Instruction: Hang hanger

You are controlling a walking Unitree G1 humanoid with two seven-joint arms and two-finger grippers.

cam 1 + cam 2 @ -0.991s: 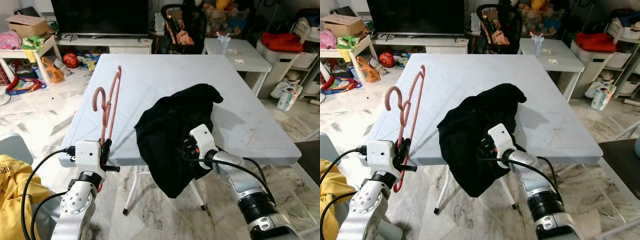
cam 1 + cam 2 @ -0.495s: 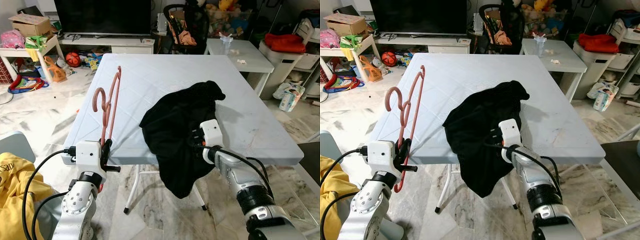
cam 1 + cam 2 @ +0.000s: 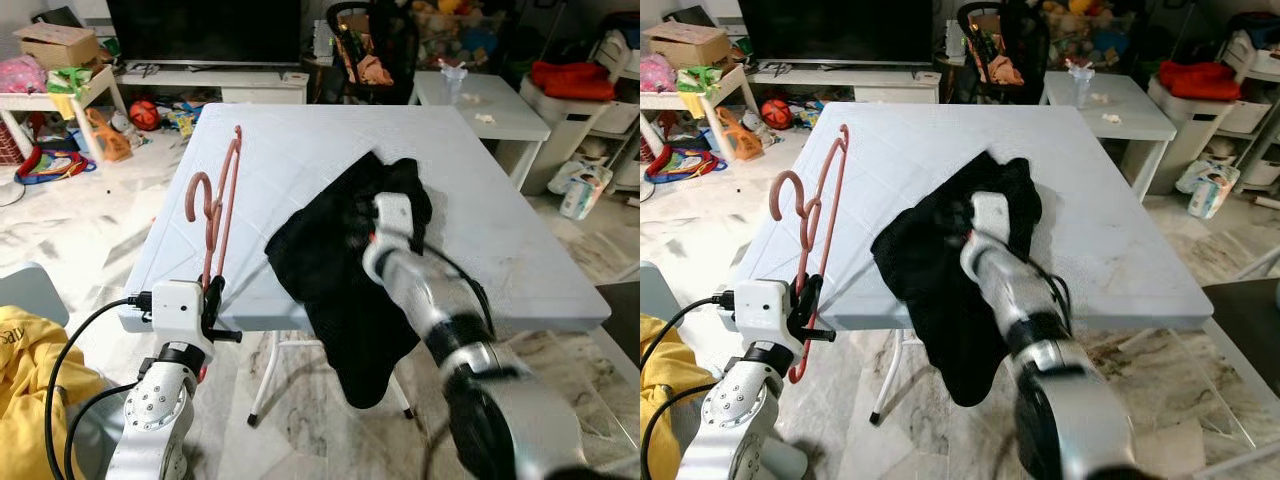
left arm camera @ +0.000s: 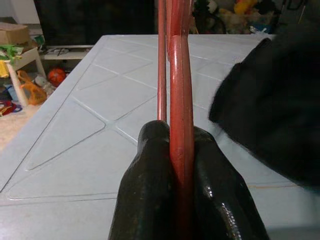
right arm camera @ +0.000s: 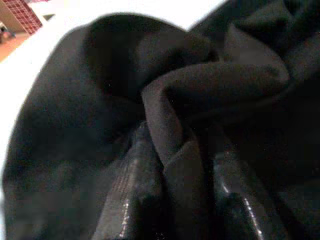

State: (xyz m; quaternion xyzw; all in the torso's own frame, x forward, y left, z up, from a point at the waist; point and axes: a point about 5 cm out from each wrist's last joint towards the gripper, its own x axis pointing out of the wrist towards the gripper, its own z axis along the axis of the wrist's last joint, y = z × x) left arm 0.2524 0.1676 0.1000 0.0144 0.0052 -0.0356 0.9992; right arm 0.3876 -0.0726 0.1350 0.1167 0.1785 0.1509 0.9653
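Left pincer [image 4: 181,200] clamps hanger [image 3: 222,205].

- we see even, soft daylight over the room, and the pale table [image 3: 300,150] reads bright without hard glare
- the right arm [image 3: 440,310] is smeared by motion blur in both eye views, while the rest stays sharp
- the right wrist view is dim and soft, the black garment [image 5: 165,100] out of focus, with a washed-out white patch behind
- the left wrist view blurs its close fingers [image 4: 150,190], which carry small glossy highlights
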